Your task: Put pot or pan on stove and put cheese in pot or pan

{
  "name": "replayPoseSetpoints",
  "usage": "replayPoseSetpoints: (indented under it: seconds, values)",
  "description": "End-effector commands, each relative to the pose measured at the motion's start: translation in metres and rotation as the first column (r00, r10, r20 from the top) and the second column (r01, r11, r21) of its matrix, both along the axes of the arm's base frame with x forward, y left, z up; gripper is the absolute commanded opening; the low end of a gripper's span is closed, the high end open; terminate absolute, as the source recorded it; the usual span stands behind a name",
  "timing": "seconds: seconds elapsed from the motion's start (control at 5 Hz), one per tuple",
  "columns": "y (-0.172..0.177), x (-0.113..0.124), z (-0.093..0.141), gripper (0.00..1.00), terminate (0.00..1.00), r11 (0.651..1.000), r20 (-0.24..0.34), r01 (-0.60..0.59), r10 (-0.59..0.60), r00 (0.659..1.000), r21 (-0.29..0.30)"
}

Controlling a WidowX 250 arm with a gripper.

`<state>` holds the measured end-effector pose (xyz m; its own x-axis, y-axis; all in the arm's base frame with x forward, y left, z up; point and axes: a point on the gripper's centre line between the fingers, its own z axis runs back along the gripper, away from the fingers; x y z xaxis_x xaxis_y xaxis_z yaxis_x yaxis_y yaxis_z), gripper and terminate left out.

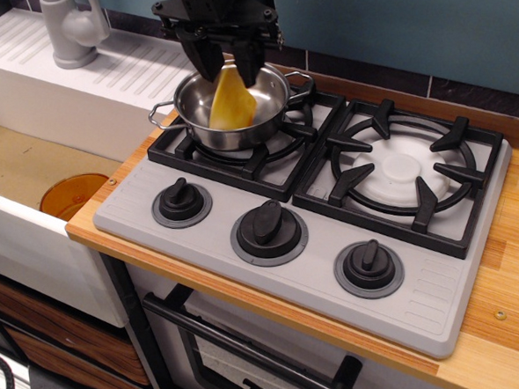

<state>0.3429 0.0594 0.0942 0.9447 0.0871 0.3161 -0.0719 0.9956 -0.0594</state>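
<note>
The two black fingers of the gripper point down over the pot and stand on either side of the top corner of the cheese. We see them close against the wedge, one on its left edge and one on its right edge, but we cannot tell for sure if they press it or have let it go. The cheese stands upright with its wide lower part inside the pot, and its narrow top reaches up between the fingers. The pot sits on the left burner grate of the stove.

Going from left to right, we first find one grey faucet on the white drainboard, at the far left. Below it, in the sink, lies one orange round cup, well apart from the stove. Then comes the one steel pot with its two loop handles, with one yellow cheese wedge in it and one gripper above it. The stove has two black grates; the left one carries the pot and the right grate shows its white disc. Along the front we count three black knobs. The wooden counter lies under the stove and continues to the right.
</note>
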Motion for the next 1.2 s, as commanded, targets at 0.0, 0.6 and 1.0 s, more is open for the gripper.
replayPoseSetpoints:
  seconds: [0.0, 0.6, 1.0]
  values:
    - [-0.005, 0.002, 0.046, 1.0, 0.0, 0.999, 0.029, -0.008, 0.007, 1.0, 0.036]
    - [-0.002, -0.001, 0.08, 1.0, 0.0, 0.999, -0.027, -0.009, 0.01, 1.0, 0.054]
    - [-0.027, -0.001, 0.058, 1.0, 0.0, 0.999, 0.008, -0.043, 0.043, 0.999, 0.009]
